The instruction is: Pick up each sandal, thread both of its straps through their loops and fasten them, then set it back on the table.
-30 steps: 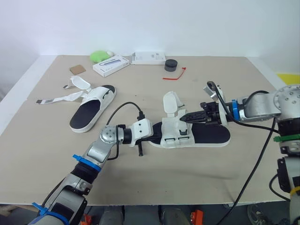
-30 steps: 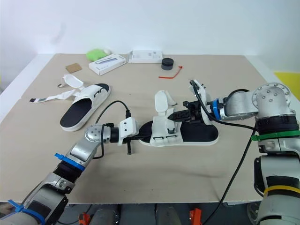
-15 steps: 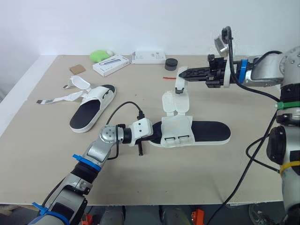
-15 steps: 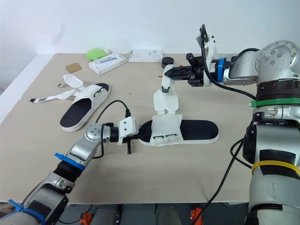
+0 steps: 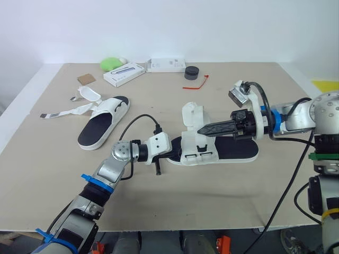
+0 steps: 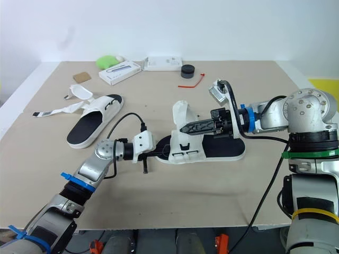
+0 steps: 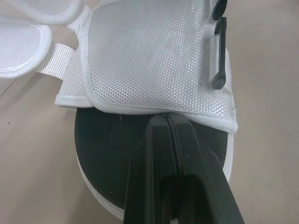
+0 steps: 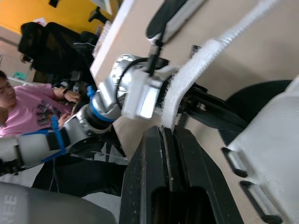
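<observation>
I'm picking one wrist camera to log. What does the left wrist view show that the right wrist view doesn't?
Left wrist view: a close look at the left fingers, shut, tips at the upper's hem. Right wrist view: the right fingers shut on a strap, the left arm beyond, and a person in pink. Both: the sandal's white upper, its black loops and insole.
</observation>
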You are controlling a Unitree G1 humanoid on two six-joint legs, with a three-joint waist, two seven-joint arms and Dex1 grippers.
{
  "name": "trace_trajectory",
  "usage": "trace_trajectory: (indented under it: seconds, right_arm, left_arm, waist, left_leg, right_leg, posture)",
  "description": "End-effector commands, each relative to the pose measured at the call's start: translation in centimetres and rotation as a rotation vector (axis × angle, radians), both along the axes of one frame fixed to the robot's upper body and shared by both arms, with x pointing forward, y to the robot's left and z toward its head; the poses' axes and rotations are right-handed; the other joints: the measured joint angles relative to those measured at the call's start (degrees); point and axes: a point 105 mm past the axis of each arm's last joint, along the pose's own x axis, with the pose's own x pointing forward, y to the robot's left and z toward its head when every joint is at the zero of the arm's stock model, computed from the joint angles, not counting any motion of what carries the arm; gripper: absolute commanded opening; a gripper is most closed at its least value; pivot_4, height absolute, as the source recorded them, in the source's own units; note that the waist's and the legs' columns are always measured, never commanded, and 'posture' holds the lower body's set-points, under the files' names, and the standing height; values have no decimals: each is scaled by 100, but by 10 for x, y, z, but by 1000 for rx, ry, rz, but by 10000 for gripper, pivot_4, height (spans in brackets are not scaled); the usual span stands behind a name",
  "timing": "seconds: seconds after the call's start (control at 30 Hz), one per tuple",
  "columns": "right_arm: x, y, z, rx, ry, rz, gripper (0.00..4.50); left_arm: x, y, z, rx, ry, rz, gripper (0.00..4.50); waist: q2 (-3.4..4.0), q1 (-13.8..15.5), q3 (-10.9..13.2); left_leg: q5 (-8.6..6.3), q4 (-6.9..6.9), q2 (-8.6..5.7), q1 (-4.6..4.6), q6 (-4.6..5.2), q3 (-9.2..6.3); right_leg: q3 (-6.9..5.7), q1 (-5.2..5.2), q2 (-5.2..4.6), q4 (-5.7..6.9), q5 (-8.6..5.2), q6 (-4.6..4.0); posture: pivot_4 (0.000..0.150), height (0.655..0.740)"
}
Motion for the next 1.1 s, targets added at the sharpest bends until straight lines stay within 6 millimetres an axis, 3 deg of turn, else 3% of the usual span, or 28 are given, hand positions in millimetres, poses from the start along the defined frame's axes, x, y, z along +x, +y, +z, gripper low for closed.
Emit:
trace_trajectory:
  seconds: [0.03,0.37,0.6,1.1]
  right_arm:
    - [13,-7,-3,-15,-23,-78,434]
    - [24,-16,-15,-74,-7,-113,434]
    - [11,-17,-25,-112,40,-60,434]
    - [12,-27,-47,-217,-21,-64,434]
  left_arm:
    - [1,1,-5,21,15,3,0]
    - [-3,1,-9,18,27,5,0]
    - [-2,4,-9,15,32,19,0]
    - [-4,2,-8,11,32,14,0]
  waist:
    - [0,2,0]
    - [0,1,0]
    - [0,1,0]
    - [0,2,0]
  left_leg:
    - [0,0,0,0,0,0]
    - [0,-4,-1,0,0,0]
    - [0,-4,-1,0,0,0]
    - [-1,-5,-1,0,-2,0]
  right_leg:
    - [0,0,0,0,0,0]
    - [0,0,0,0,7,23]
    - [0,0,0,0,5,20]
    - [0,0,0,0,4,26]
  posture:
    - [1500,7400]
    - [1500,7400]
    - [1500,7400]
    - [1500,7400]
